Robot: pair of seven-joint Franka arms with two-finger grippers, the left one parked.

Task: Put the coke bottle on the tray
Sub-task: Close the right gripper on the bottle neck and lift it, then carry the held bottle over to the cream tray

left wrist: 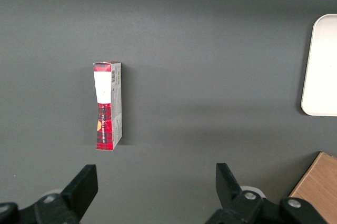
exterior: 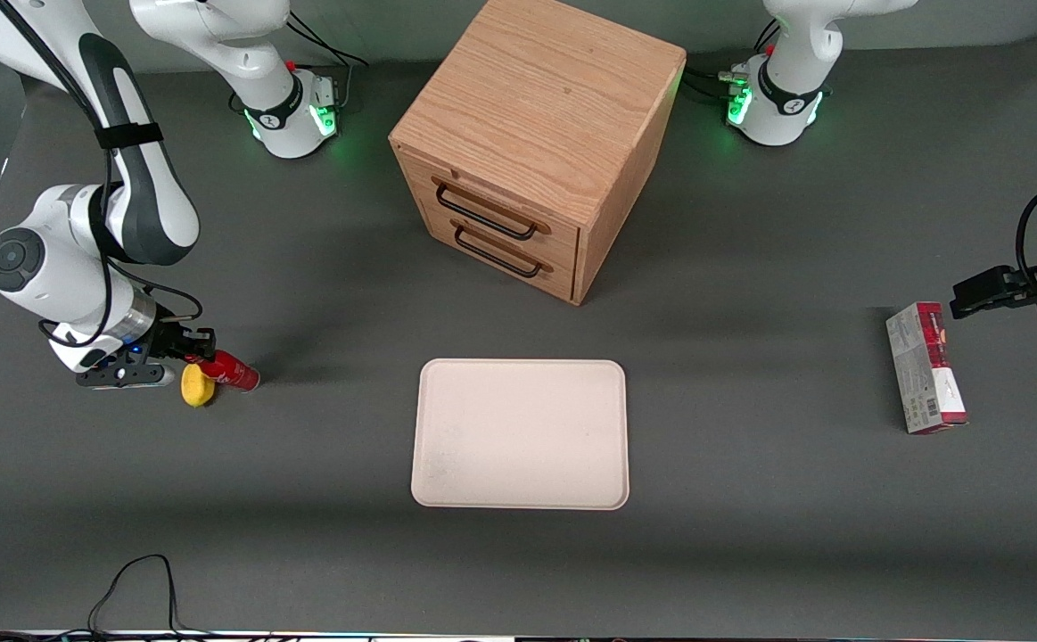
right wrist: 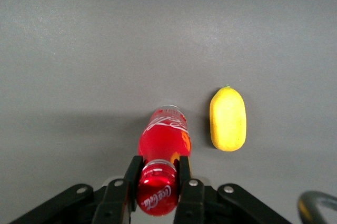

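The coke bottle (exterior: 231, 371) is a small red bottle standing upright on the table toward the working arm's end, beside a yellow lemon-like lump (exterior: 196, 386). My right gripper (exterior: 193, 353) is well above the table and shut on the bottle's capped end. In the right wrist view the black fingers (right wrist: 132, 174) press on both sides of the neck just under the red cap, and the bottle (right wrist: 164, 132) points away from the gripper (right wrist: 158, 172). The cream-white tray (exterior: 521, 434) lies flat in the middle of the table, near the front camera, with nothing on it.
The lemon (right wrist: 227, 119) lies close beside the bottle. A wooden two-drawer cabinet (exterior: 531, 143) stands farther from the camera than the tray. A red-and-grey carton (exterior: 925, 366) lies toward the parked arm's end; it also shows in the left wrist view (left wrist: 108, 105).
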